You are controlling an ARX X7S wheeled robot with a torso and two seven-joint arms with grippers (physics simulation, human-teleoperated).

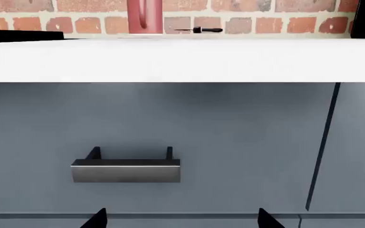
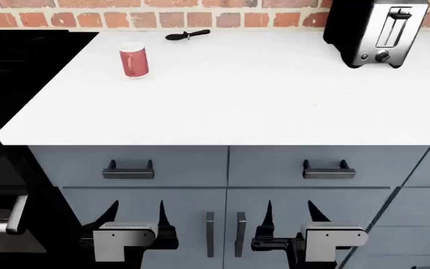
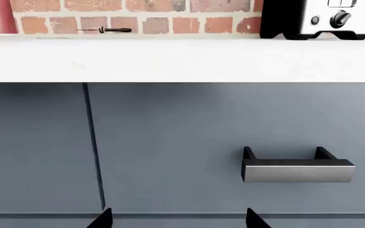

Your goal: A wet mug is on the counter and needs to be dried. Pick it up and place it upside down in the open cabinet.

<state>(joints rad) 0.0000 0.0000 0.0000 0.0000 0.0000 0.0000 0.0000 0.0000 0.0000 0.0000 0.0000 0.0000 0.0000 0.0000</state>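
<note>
The red mug (image 2: 134, 60) stands upright on the white counter (image 2: 237, 95), at its far left near the brick wall. It also shows in the left wrist view (image 1: 144, 16) as a red shape at the back of the counter (image 1: 182, 59). My left gripper (image 2: 135, 213) is open and empty, low in front of the grey drawers, well below and in front of the mug. My right gripper (image 2: 288, 212) is open and empty at the same height, to the right. Only the fingertips show in the wrist views (image 1: 181, 219) (image 3: 177, 218). No open cabinet is in view.
A black round-headed utensil (image 2: 186, 35) lies at the back by the wall. A black and silver toaster (image 2: 375, 31) stands at the back right. The black stovetop (image 2: 13, 67) adjoins the counter on the left. Drawer handles (image 2: 128, 171) (image 2: 326, 170) face me.
</note>
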